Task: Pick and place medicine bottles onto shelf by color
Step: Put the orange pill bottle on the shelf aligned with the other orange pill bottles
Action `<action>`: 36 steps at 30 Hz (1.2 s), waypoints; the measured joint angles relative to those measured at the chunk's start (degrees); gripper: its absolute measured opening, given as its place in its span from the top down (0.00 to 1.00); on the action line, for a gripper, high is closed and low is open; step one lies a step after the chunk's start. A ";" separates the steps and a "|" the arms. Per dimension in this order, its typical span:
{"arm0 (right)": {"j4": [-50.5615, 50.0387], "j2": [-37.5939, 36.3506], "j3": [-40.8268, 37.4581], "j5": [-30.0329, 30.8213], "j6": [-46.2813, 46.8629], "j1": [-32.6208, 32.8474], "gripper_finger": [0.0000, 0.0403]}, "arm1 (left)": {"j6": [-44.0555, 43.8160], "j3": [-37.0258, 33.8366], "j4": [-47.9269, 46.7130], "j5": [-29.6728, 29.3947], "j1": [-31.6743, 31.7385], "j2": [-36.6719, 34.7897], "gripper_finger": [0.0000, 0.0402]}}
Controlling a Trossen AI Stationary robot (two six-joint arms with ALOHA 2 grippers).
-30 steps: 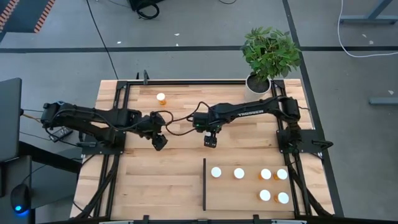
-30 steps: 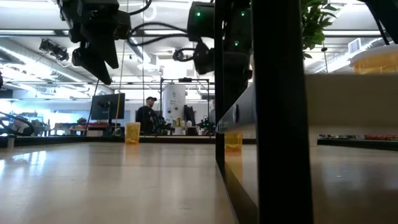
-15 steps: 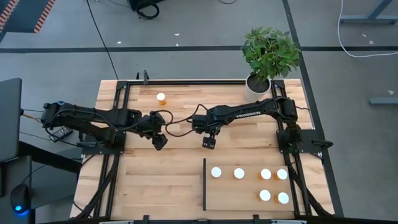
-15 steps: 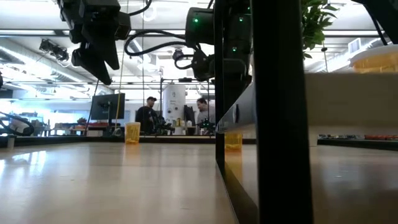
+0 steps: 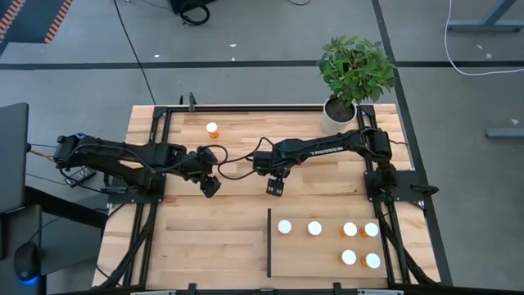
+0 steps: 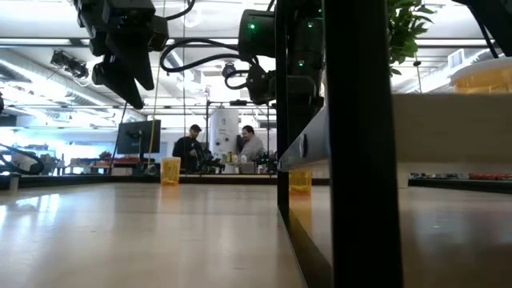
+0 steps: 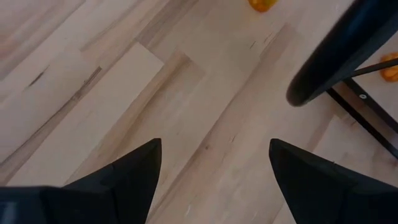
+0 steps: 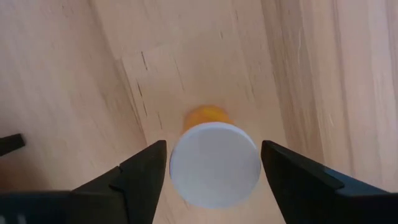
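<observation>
The right gripper (image 8: 211, 171) stands directly above an orange bottle (image 8: 214, 163), its jaws straddling the white cap with a gap visible on each side; the fingers (image 8: 140, 171) are parted and not yet touching it, so nothing is held. The bottle stands upright on the table (image 5: 237, 131) between the jaws, which suits a straight descent and a squeeze on the cap or body. In the high view this gripper (image 5: 274, 188) hides the bottle beneath it. The shelf (image 5: 319, 258) lies just beyond the gripper toward the near table edge, bounded by a black strip (image 5: 268, 242); six bottles already stand there, all of them orange with white caps. The left gripper (image 5: 210, 187) waits beside the right one, open and empty, over bare wood. One more bottle (image 5: 212, 129) stands well apart, behind the left gripper near the far table edge, presumably left for that arm. A plant (image 5: 354, 70) occupies the far corner, clear of the work.
</observation>
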 joint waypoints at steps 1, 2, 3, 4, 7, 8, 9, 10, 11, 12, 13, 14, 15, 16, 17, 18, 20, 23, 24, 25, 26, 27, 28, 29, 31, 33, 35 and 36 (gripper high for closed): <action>0.00 0.00 0.00 0.02 0.05 0.00 0.34 | -0.02 0.00 -0.02 0.00 0.00 0.00 0.25; 0.00 0.00 0.00 0.17 0.19 0.00 0.35 | -0.08 0.00 0.00 -0.04 0.00 0.00 0.25; 0.00 0.00 0.00 0.49 0.30 0.02 0.35 | -0.23 0.00 0.00 -0.28 0.00 0.00 0.25; -0.04 0.00 0.00 0.79 0.42 0.02 0.36 | -0.61 0.00 -0.01 -0.57 0.00 0.00 0.25; -0.09 0.00 0.00 1.09 0.44 0.00 0.38 | -1.27 0.00 0.00 -1.60 0.00 0.00 0.25; -0.11 0.00 0.00 1.09 0.45 0.00 0.39 | -1.26 0.00 -0.01 -1.70 0.00 0.00 0.25; -0.13 0.00 0.00 1.09 0.52 0.02 0.40 | -1.25 0.00 0.00 -1.73 0.00 0.00 0.25; -0.13 0.00 0.00 1.08 0.76 0.02 0.40 | -1.25 0.00 0.00 -1.73 0.00 0.00 0.25; -0.13 0.00 0.00 1.07 0.99 0.02 0.40 | -1.26 0.00 0.00 -1.73 0.00 0.00 0.25; -0.13 0.00 0.00 1.07 1.39 0.02 0.41 | -1.26 0.00 0.00 -1.73 0.00 0.00 0.25; -0.13 0.00 0.00 1.08 1.57 0.00 0.41 | -1.27 0.00 0.00 -1.73 0.00 0.00 0.25; -0.13 0.00 0.00 1.09 1.69 0.00 0.41 | -1.25 0.00 0.00 -1.73 0.00 0.00 0.25; -0.13 0.00 0.00 1.07 1.68 0.02 0.41 | -1.25 0.00 0.00 -1.73 0.00 0.00 0.25; -0.14 0.00 0.00 1.06 1.68 0.02 0.41 | -1.25 0.00 -0.01 -1.73 0.00 0.00 0.25; -0.19 0.00 0.00 1.05 1.68 0.02 0.41 | -1.25 0.00 0.00 -1.73 0.00 0.00 0.25; -0.33 0.00 0.00 1.02 1.72 0.02 0.41 | -1.25 0.00 -0.02 -1.73 0.00 0.00 0.25; -0.96 0.00 0.00 0.92 1.72 0.02 0.41 | -1.25 0.00 0.00 -1.73 0.00 0.00 0.25; -2.42 -0.02 0.00 -0.31 1.73 0.02 0.42 | -1.25 0.00 -0.01 -1.73 0.00 0.00 0.25; -3.03 -0.02 0.00 -0.83 1.91 0.02 0.42 | -1.25 0.00 -0.01 -1.73 0.00 0.00 0.25; -3.72 -0.14 0.00 -1.49 2.26 0.02 0.42 | -1.24 0.00 0.00 -1.72 0.00 0.00 0.25; -4.55 -0.31 -0.01 -2.43 2.76 0.03 0.42 | -1.22 0.00 0.00 -1.73 0.00 0.00 0.25; -5.12 -0.36 -0.02 -3.17 3.17 0.14 0.42 | -1.22 0.00 -0.02 -1.73 0.00 0.00 0.25; -5.38 -0.55 -0.02 -3.46 3.58 0.36 0.42 | -1.18 0.00 0.00 -1.73 0.00 0.00 0.25; -6.06 -0.93 -0.02 -3.58 4.04 0.57 0.42 | -1.15 0.00 -0.02 -1.73 0.00 0.00 0.25; -7.15 -2.03 -0.02 -3.67 4.78 1.22 0.42 | -1.12 0.01 -0.05 -1.73 0.00 0.00 0.25; -8.20 -3.05 0.00 -3.65 5.56 1.86 0.42 | -0.85 0.00 -0.09 -1.73 0.00 0.04 0.25; -8.43 -4.52 -0.02 -3.65 7.01 2.46 0.42 | -0.68 0.02 -0.18 -1.73 0.00 0.04 0.25; -8.53 -5.56 -0.02 -3.64 8.01 2.71 0.42 | -0.67 0.02 -0.33 -1.73 0.00 0.04 0.25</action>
